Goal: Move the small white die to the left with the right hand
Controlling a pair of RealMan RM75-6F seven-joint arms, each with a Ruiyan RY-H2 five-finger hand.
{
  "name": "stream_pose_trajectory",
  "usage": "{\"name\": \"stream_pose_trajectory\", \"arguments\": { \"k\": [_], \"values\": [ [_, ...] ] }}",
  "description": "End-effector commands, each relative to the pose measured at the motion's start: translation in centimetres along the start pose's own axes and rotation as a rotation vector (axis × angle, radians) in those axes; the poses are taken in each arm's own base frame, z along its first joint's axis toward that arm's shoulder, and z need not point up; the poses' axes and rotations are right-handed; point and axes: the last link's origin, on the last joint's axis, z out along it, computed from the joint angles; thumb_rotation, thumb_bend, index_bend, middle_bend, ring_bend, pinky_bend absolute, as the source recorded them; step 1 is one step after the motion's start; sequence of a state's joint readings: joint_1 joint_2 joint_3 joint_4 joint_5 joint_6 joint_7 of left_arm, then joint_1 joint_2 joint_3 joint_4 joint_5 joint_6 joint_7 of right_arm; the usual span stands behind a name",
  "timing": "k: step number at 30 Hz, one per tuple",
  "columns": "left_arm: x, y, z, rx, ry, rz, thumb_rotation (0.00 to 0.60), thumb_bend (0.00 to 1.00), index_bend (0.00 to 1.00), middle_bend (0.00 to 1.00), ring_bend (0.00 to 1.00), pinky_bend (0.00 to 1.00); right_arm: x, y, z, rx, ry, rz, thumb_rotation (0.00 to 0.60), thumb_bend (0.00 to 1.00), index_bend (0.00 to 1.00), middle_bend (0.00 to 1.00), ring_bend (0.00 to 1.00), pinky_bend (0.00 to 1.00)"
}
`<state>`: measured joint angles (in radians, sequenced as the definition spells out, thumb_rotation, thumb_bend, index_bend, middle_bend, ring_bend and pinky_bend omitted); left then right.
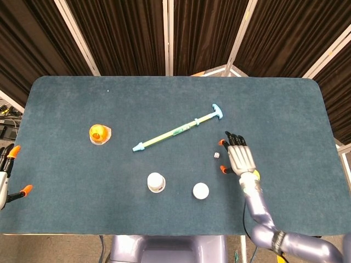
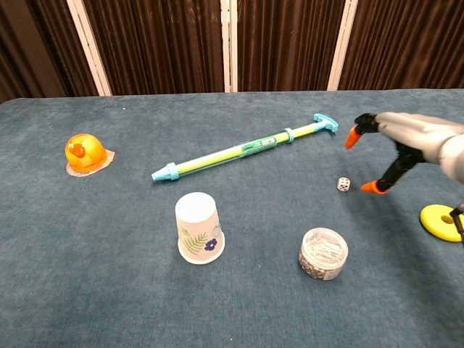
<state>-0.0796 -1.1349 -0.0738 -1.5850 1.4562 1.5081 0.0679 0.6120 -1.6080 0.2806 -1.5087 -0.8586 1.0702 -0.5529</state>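
Note:
The small white die lies on the teal table, right of centre. My right hand hovers just to its right, fingers spread apart and holding nothing. Its orange-tipped thumb sits close beside the die without touching it. My left hand stays at the table's left edge, fingers apart and empty; the chest view does not show it.
A teal-and-yellow syringe-like pump lies diagonally behind the die. A paper cup, a clear round jar, a yellow ring partly under my right arm, and an orange duck toy are spread about.

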Motion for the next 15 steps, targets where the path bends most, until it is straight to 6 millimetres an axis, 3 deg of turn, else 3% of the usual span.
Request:
{"name": "stream_pose_trajectory", "arguments": {
  "k": [1,15],
  "values": [
    [0.0,0.0,0.0,0.000,0.000,-0.001,0.600,0.06,0.00,0.00,0.00,0.00,-0.5,-1.0,1.2,-0.009,-0.014,-0.017,0.600,0.14,0.36,0.03,0.00,0.00],
    [-0.1,0.2,0.0,-0.006,-0.003,0.002,0.600,0.06,0.00,0.00,0.00,0.00,-1.6,-0.9,2.4,-0.049,-0.037,-0.020,0.600,0.22,0.43,0.08,0.00,0.00]
  ]
}}
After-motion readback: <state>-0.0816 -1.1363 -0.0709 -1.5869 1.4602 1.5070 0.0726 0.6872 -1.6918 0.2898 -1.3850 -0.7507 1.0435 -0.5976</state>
